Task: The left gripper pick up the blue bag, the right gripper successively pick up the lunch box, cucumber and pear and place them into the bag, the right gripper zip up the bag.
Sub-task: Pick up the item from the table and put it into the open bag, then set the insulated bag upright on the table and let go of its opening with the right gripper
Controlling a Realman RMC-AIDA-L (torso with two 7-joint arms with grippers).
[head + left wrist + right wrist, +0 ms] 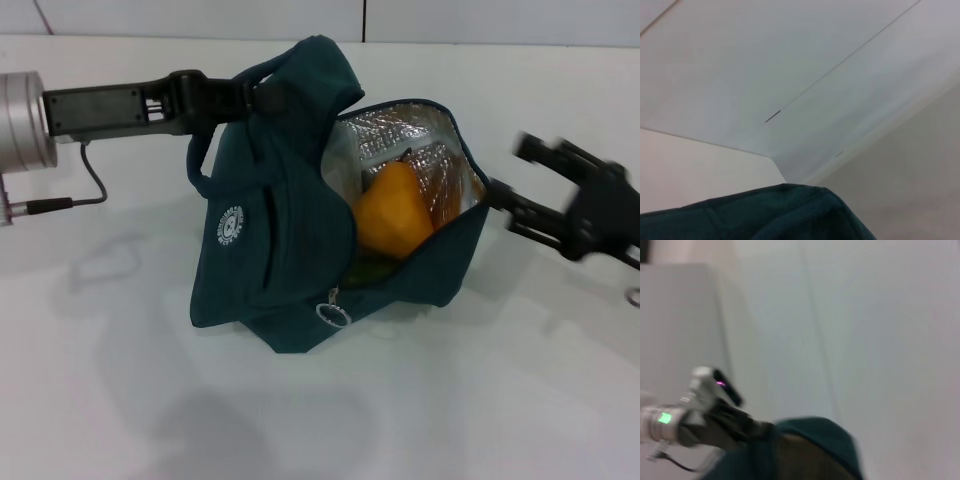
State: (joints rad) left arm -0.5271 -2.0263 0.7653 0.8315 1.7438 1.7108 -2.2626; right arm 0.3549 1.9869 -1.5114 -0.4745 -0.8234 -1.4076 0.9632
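Zipper pull (332, 314) hangs low on the soft, floppy blue bag (270, 260) w/ pear (392, 210) inside, well left of right gripper (535, 190), apart; higher up, left gripper (235, 98) clamps the bag's top, so pinch ring, tug gently.

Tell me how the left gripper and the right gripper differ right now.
The left gripper is clamped on the blue bag at its top handles, holding it up; the right gripper sits beside the bag's open mouth, holding nothing visible. The left gripper reaches in from the robot's left on a black segment with a silver wrist; the right gripper comes from the right and looks blurred. Both are black claws at the bag.
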